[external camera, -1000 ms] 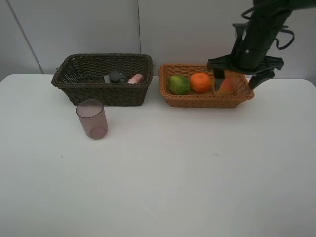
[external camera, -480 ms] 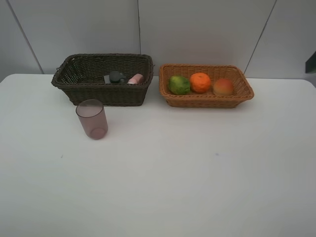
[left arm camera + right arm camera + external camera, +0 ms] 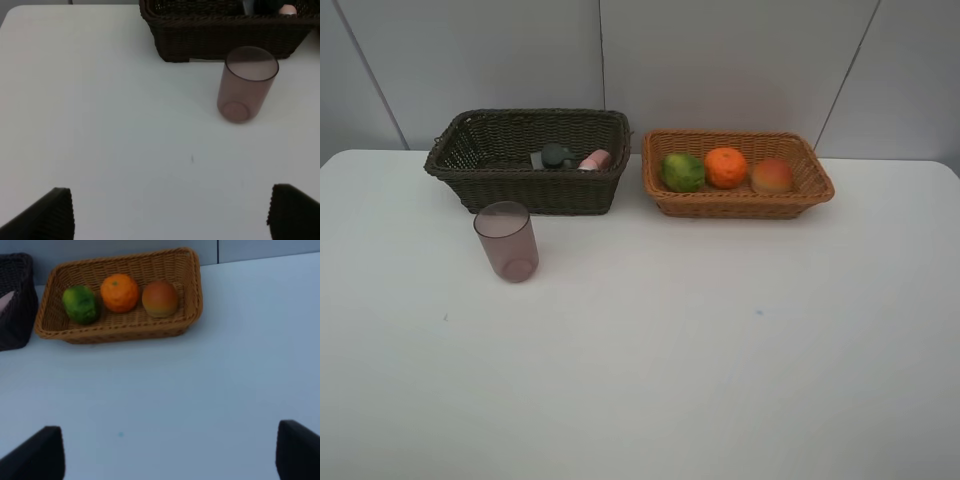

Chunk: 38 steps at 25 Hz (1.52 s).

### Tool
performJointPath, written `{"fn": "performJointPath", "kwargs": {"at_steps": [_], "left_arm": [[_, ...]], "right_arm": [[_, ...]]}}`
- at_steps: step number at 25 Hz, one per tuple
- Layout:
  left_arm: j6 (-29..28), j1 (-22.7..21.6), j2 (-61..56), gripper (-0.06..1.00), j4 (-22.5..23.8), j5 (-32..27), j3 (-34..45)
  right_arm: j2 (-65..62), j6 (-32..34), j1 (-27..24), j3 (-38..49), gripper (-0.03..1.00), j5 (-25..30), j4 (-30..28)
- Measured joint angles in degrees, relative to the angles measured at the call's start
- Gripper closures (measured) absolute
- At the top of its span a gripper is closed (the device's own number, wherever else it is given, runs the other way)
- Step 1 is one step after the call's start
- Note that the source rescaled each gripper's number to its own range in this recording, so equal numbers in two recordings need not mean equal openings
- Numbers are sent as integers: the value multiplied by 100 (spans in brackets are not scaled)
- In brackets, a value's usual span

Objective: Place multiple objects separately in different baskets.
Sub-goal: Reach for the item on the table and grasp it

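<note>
Cup of translucent pink-mauve plastic (image 3: 247, 85) is standing beside the dark-brown wicker basket (image 3: 225, 37); left gripper (image 3: 172, 215), gaping empty, is well short of the cup, high above the table; right gripper (image 3: 170, 452) is gaping empty too

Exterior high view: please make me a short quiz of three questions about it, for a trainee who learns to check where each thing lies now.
1. How many fruits lie in the light tan wicker basket?
2. Which fruit lies between the green fruit and the red-orange fruit?
3. The translucent pink cup stands: A) upright on the white table, in front of the dark brown wicker basket; B) inside that basket; C) inside the tan basket.
Key: 1: three. 2: the orange. 3: A.
</note>
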State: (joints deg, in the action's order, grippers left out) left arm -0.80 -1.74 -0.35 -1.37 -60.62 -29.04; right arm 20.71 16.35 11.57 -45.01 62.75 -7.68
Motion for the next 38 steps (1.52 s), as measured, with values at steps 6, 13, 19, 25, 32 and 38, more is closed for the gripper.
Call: {"fn": "performJointPath", "kwargs": {"at_steps": [6, 13, 19, 25, 32, 38], "left_arm": [[0, 0, 0, -6, 5, 0, 0], [0, 0, 0, -6, 5, 0, 0], [0, 0, 0, -6, 5, 0, 0], [0, 0, 0, -6, 5, 0, 0], [0, 0, 0, -6, 5, 0, 0], [0, 209, 0, -6, 5, 0, 0]], "right_arm": [[-1221, -234, 0, 479, 11, 111, 283], [-1910, -247, 0, 852, 11, 111, 450], [-1963, -247, 0, 1363, 11, 18, 401], [-1963, -252, 0, 1490, 11, -139, 185], [-1970, -438, -54, 1490, 11, -150, -134], [-2090, -506, -863, 1490, 11, -154, -134]]}}
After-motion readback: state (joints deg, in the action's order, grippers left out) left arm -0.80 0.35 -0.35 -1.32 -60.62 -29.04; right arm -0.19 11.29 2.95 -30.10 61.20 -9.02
